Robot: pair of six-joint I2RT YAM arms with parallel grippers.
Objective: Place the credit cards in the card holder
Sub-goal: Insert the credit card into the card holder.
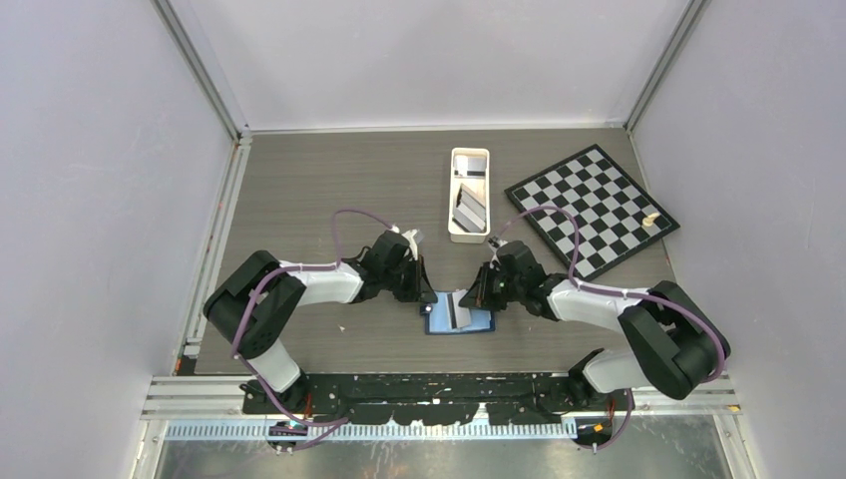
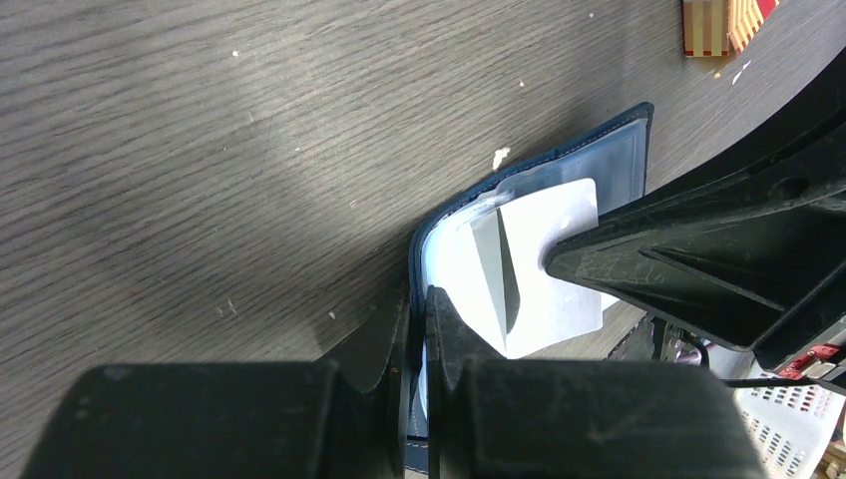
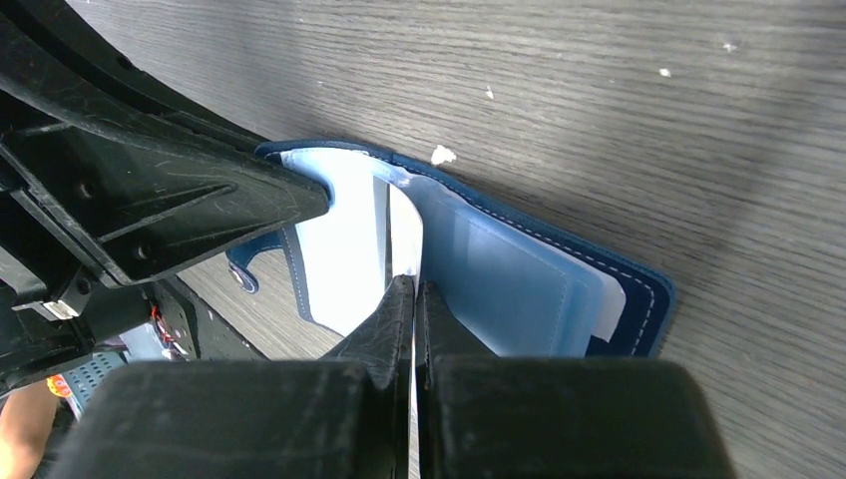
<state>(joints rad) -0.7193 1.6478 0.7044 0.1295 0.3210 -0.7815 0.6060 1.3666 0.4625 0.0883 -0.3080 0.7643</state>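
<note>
— What did the top view give that the wrist cameras did not?

— The layout. The holder (image 1: pixel 481 324) lay open on the table (image 1: pixel 329 180) just ahead of the bases, midway between the arms. The left gripper (image 1: pixel 427 299) was at its left end and the right gripper (image 1: pixel 471 297) over its middle. Behind it stood a white tray (image 1: pixel 451 200) with other cards (image 1: pixel 469 210) in it, and right of that a chessboard (image 1: pixel 589 210).

— And the wrists?

— The grips. The left wrist view showed a pale card (image 2: pixel 544 284) standing tilted over the holder's light blue inside, with the right gripper's tip on it. A red-orange pack (image 2: pixel 718 22) lay at the far corner of that view. The right wrist view showed the slotted pockets on the holder's right half.

— Where was the card against the fingers?

— Edge-on between the right fingers (image 3: pixel 397 324), which were pressed together on it. Its far edge was at the holder's fold; whether it sat inside a slot I couldn't tell. The left fingers (image 2: pixel 449 334) stood a narrow slit apart with the holder's navy edge running into the slit, pinching that flap.

— The arms?

— Both reached forward and bent inward, wrists low, tips facing each other across the holder.
</note>
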